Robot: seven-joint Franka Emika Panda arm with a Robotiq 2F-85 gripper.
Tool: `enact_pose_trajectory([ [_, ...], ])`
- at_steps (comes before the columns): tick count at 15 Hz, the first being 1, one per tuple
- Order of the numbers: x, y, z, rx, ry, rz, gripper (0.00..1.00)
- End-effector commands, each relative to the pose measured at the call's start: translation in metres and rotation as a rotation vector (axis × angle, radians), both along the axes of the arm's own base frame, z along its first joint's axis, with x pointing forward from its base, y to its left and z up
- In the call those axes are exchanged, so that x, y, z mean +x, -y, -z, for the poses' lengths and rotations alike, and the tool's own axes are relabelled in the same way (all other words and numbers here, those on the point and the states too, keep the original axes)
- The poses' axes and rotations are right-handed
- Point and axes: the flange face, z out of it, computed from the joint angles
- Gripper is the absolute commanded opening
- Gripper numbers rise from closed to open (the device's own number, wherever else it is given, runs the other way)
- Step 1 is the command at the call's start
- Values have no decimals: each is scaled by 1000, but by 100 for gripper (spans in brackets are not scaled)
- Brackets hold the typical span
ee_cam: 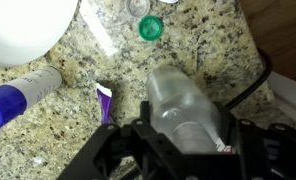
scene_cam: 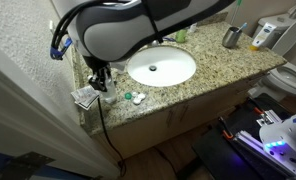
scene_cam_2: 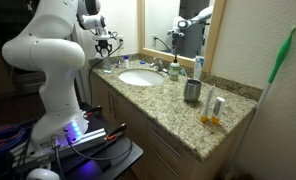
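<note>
In the wrist view my gripper (ee_cam: 188, 138) is shut on a clear plastic bottle (ee_cam: 180, 95), whose rounded end points away from me over the speckled granite counter (ee_cam: 198, 40). A green cap (ee_cam: 150, 28) lies on the counter beyond the bottle. A blue-capped white tube (ee_cam: 20, 95) and a purple-tipped item (ee_cam: 105, 98) lie to the left. In both exterior views the gripper (scene_cam: 100, 78) (scene_cam_2: 107, 45) hangs over the counter end beside the white sink (scene_cam: 161, 67) (scene_cam_2: 140, 77).
A black cable (ee_cam: 256, 85) runs past the bottle on the right. A metal cup (scene_cam_2: 192, 91) and yellow-and-white tubes stand further along the counter, past the faucet (scene_cam_2: 173, 66). A small green cap and white caps lie near the counter's front edge. A wall bounds the counter end.
</note>
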Motion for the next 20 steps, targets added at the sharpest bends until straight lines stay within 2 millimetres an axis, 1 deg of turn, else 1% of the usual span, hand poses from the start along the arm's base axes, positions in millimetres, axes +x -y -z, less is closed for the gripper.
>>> enact_pose_trajectory([
  [1, 2, -4, -2, 38, 24, -13, 37],
  [2, 2, -5, -2, 48, 29, -25, 37],
  [3, -24, 26, -41, 45, 52, -17, 37],
  [4, -27, 26, -43, 55, 47, -20, 37],
  [5, -35, 30, -50, 60, 36, -32, 37],
  [8, -66, 48, -84, 62, 38, -45, 37],
  [9, -40, 22, -64, 61, 35, -26, 37],
  [10, -47, 24, -74, 61, 41, -28, 62],
  [11, -48, 24, -78, 63, 46, -29, 37],
  [12, -39, 25, -62, 55, 15, -13, 37],
  [15, -20, 26, -24, 43, -7, 18, 37],
  [16, -12, 27, -14, 44, -6, 28, 37],
  [20, 2, 24, 12, 68, 22, 51, 37],
])
